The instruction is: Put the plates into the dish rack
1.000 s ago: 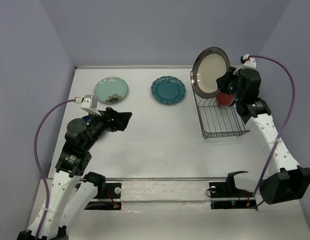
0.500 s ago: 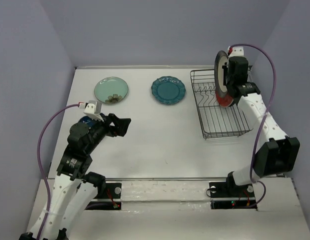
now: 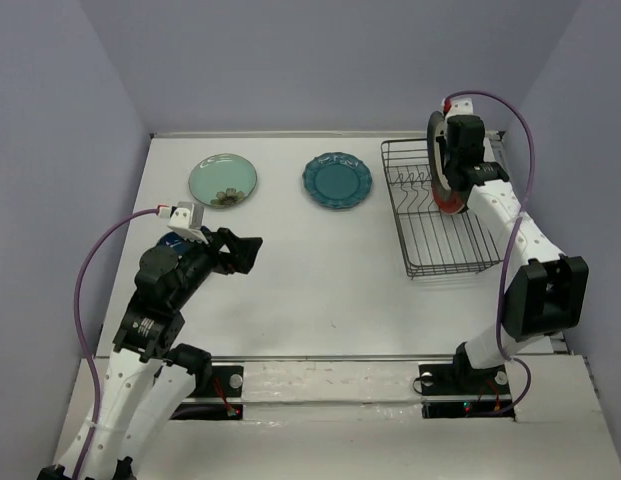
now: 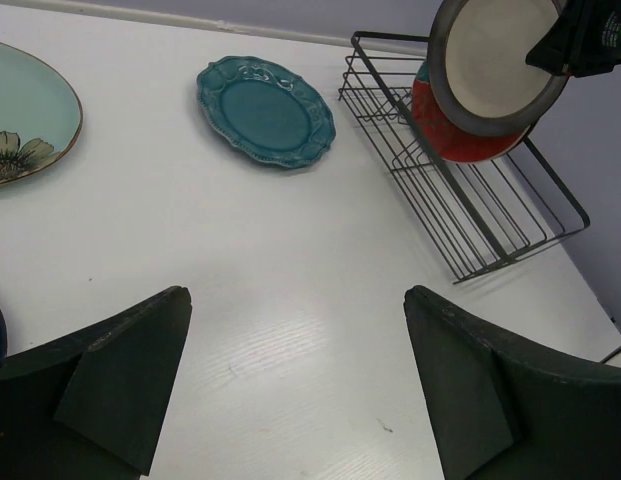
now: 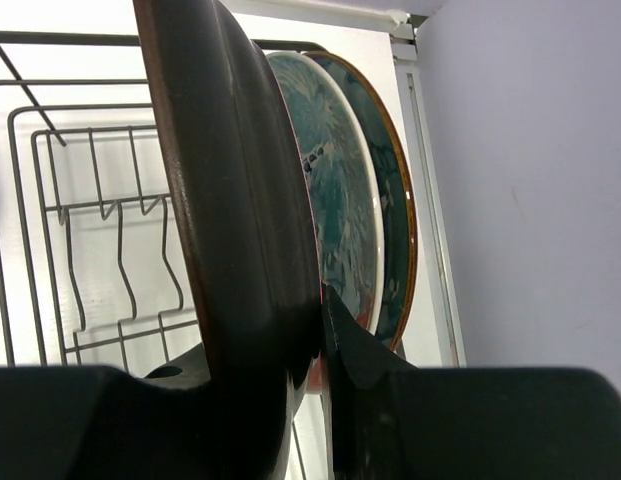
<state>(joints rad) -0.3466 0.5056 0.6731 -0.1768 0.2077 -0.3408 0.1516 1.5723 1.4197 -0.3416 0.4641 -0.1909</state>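
Observation:
My right gripper is shut on the rim of a cream plate with a dark brown rim, holding it upright and edge-on over the far end of the black wire dish rack. In the right wrist view the held plate fills the middle, and the right gripper pinches its lower edge. A red plate stands in the rack just behind it. Flat on the table lie a mint green plate and a scalloped teal plate. My left gripper hangs open over bare table.
One more plate stands at the rack's right end: a dark teal one with a brown rim. A dark blue plate peeks out beside the left arm. The right wall is close behind the rack.
The right arm has turned the cream plate from facing the camera to upright and edge-on, and brought it in over the rack's far end. The left arm has barely shifted.

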